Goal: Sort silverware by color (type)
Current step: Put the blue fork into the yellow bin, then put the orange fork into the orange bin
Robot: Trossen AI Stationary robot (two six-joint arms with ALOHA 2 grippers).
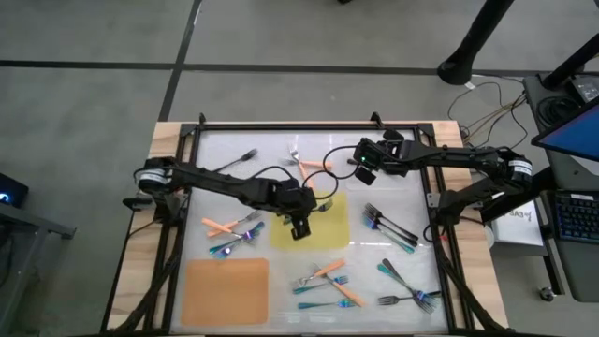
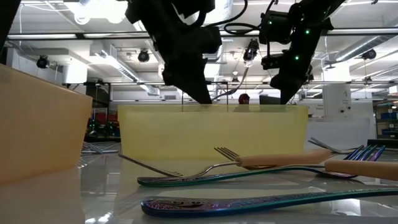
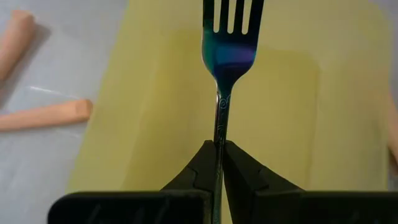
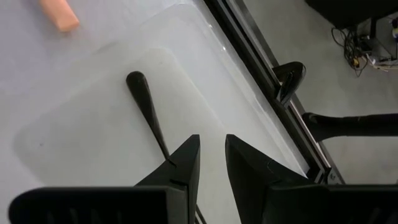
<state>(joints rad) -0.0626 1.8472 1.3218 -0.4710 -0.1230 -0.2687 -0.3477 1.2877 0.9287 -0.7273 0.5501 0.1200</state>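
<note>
I see my left gripper (image 3: 219,163) pinched tight on 1 blue-teal fork (image 3: 228,56) over the yellow mat (image 1: 335,229), table centre. My right gripper (image 4: 211,163), toward 1 o'clock, stands part-open beside a dark fork (image 4: 146,106).

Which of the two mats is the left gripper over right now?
The yellow mat. The left gripper, shut on a blue-teal fork, hangs over it; the orange mat lies nearer the table's front-left corner.

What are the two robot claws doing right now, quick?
Left end effector: shut on a blue-teal fork, above the yellow mat.
Right end effector: open, holding nothing, above a dark fork.
</note>
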